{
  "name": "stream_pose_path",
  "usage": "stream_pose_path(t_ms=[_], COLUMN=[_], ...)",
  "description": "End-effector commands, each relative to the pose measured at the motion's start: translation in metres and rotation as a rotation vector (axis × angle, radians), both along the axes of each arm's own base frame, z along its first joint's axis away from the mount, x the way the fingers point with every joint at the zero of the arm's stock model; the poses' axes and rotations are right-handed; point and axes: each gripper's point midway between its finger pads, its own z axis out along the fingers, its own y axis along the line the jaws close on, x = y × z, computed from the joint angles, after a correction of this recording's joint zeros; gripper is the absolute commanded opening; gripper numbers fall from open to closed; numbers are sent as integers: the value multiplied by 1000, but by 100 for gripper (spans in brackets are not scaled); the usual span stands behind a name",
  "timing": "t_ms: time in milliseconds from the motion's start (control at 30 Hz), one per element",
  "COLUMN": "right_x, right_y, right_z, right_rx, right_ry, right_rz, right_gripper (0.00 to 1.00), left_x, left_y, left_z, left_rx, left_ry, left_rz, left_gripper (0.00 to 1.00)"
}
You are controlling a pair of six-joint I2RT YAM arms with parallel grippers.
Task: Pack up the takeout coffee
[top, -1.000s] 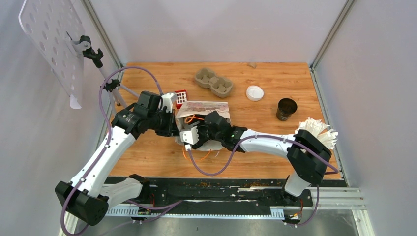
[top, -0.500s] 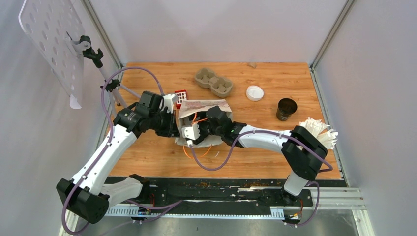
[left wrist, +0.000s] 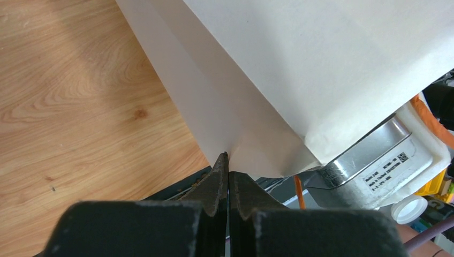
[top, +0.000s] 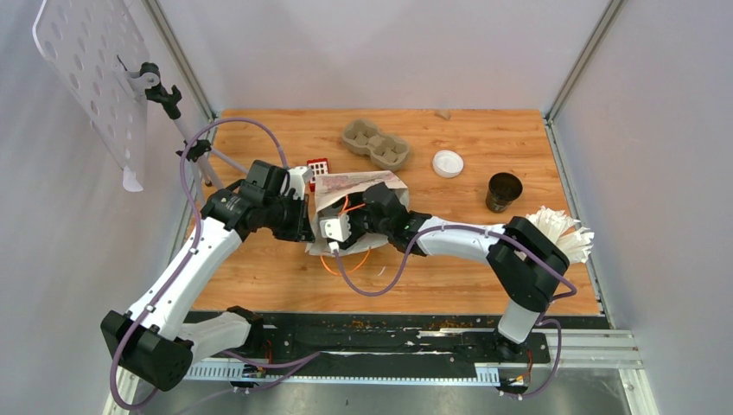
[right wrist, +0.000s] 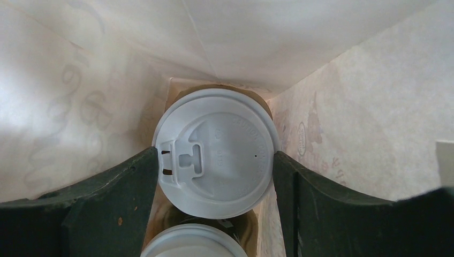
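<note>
Right hand (right wrist: 216,167) deeper in bag (right wrist: 353,101), two lidded cups (right wrist: 225,126) (right wrist: 187,245), one gripped

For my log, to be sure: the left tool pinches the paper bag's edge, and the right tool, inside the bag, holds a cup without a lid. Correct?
One thing is wrong: the cup has a white lid on, as the right wrist view shows. The left tool does pinch the edge of the paper bag, and the right tool holds the cup inside it.

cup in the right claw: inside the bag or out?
Inside. Right wrist view: bag walls rise around the cup, right claw closed on it; a second lid shows beside it.
</note>
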Motion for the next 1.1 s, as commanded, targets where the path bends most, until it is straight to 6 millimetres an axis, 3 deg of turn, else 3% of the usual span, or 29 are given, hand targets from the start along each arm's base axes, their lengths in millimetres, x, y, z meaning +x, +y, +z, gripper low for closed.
stream_pose_path(t_ms=[0, 100, 233, 667, 867, 1067], right_x=[-5, -16, -24, -3, 9, 8], right_y=[13, 18, 16, 5, 2, 11], right_z=[27, 34, 28, -2, -6, 3], right_rx=[77, 102, 90, 31, 7, 26], right_ry=[-31, -16, 1, 35, 18, 39], right_rz=[87, 102, 102, -19, -68, -62], right_gripper=[66, 66, 66, 68, 73, 70], left_x=[-4, -4, -4, -12, -15, -15], left_y=[-2, -2, -3, -3, -6, -7], left_z=[9, 12, 12, 21, 20, 15], left_rx=[-13, -14, -18, -56, -84, -85], left_ry=[3, -3, 1, -17, -17, -5], left_rz=[-14, -11, -13, -3, 4, 2], left_gripper=[0, 0, 0, 0, 0, 0])
